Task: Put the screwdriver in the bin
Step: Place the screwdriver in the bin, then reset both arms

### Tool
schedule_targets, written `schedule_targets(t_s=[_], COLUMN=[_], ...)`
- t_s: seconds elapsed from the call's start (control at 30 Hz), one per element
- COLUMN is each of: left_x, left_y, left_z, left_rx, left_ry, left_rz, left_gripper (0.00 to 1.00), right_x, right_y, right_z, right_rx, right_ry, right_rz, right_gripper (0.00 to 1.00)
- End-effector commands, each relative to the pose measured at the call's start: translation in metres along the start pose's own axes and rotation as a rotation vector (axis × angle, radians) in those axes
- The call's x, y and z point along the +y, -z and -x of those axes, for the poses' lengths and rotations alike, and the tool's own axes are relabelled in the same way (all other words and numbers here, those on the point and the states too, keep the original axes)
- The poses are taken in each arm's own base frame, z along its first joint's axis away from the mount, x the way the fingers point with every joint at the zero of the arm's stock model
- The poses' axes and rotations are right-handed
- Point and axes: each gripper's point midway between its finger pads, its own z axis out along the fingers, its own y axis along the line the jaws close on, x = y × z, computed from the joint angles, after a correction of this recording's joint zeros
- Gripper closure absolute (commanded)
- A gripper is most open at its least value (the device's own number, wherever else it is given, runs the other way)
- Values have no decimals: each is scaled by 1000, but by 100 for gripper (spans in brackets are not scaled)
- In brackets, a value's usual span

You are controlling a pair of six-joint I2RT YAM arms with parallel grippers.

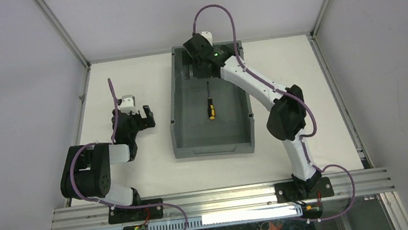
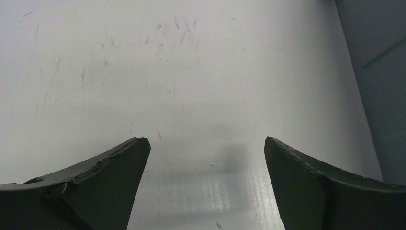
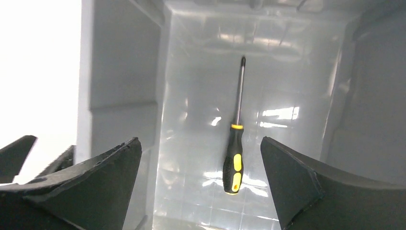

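Observation:
The screwdriver (image 1: 211, 108), with a black-and-yellow handle and thin dark shaft, lies flat on the floor of the grey bin (image 1: 176, 115), shaft pointing to the far wall. My right gripper (image 1: 201, 70) hovers over the bin's far end, open and empty. In the right wrist view the screwdriver (image 3: 233, 160) lies between and below the spread fingers of the right gripper (image 3: 200, 139), untouched, on the bin's floor (image 3: 191, 96). My left gripper (image 1: 147, 118) is open and empty, low over the white table left of the bin; it also shows in the left wrist view (image 2: 205, 140).
The bin's tall walls surround the right gripper; its lower front lip (image 1: 214, 147) faces the arms. The bin's outer wall (image 2: 378, 72) shows at the right edge of the left wrist view. The scratched white tabletop (image 2: 167, 72) lies under the left gripper. Metal frame posts border the table.

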Motion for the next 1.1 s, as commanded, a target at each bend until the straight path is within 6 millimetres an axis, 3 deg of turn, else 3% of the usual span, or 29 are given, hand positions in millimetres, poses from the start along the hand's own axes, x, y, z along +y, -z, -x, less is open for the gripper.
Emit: schedule_targets(t_s=[0.0, 0.27, 0.43, 0.57, 0.67, 0.87, 1.07], left_x=[-2, -2, -2, -2, -2, -2, -2], left_y=[-4, -4, -4, -4, -4, -4, -4], left_z=[25, 25, 25, 25, 25, 25, 25], left_rx=[-82, -82, -81, -81, -82, -82, -81], left_ry=[-20, -19, -20, -19, -20, -19, -19], left_rz=[-17, -17, -17, -16, -18, -16, -16], left_gripper=[1, 1, 1, 1, 1, 1, 1], right_x=[-11, -49, -100, -149, -189, -251, -276], right_y=[58, 102, 128, 142, 150, 142, 127], right_z=[62, 113, 135, 138, 130, 80, 12], right_rx=[-140, -243, -289, -305, -307, -244, -169], right_ry=[8, 9, -40, -86, -130, -223, -274], right_rz=[26, 22, -22, -68, -108, -174, -204], right_gripper=[1, 1, 1, 1, 1, 0, 1])
